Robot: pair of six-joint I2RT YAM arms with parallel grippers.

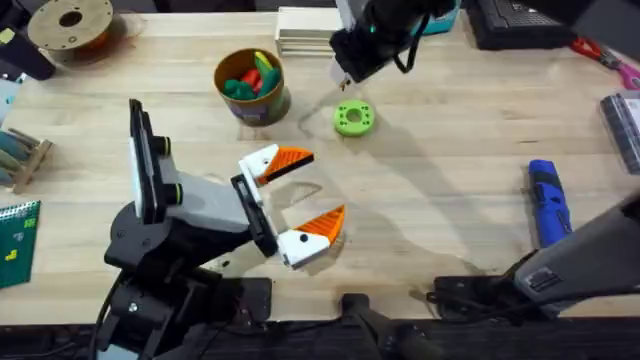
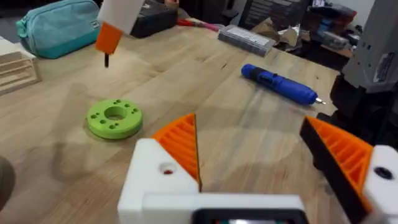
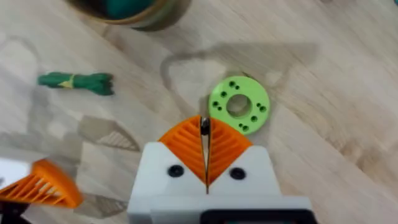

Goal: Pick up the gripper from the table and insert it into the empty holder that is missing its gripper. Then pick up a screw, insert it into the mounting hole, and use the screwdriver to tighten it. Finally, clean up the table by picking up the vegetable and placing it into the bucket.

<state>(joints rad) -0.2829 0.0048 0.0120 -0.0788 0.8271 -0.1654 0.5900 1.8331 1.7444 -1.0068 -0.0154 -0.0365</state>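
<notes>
As the screw step looks to be the one in hand, right gripper (image 3: 205, 134): orange pads pressed together, pinching what appears to be a small dark screw (image 3: 204, 126) at their very tips; it is too small to be certain.
Why held so: the tip grip leaves the shank hanging free below the pads, ready to be lowered into a hole.
Green disc (image 1: 353, 118): flat on the table, ringed with small holes, just beside and below the pinched screw.
Left gripper (image 1: 322, 185): fingers spread wide, nothing between them, low over the table near its own base; both white blocks carry orange wedges.
Why placed so: likely presented open and steady so a finger block's mounting hole faces the other arm.
Screw to left gripper: well apart, the disc lying between them.
Screwdriver (image 1: 548, 203): lying on the table at the right side, untouched.
Vegetable (image 3: 74, 82): on the table near the bucket (image 1: 255, 108), not in it.
</notes>
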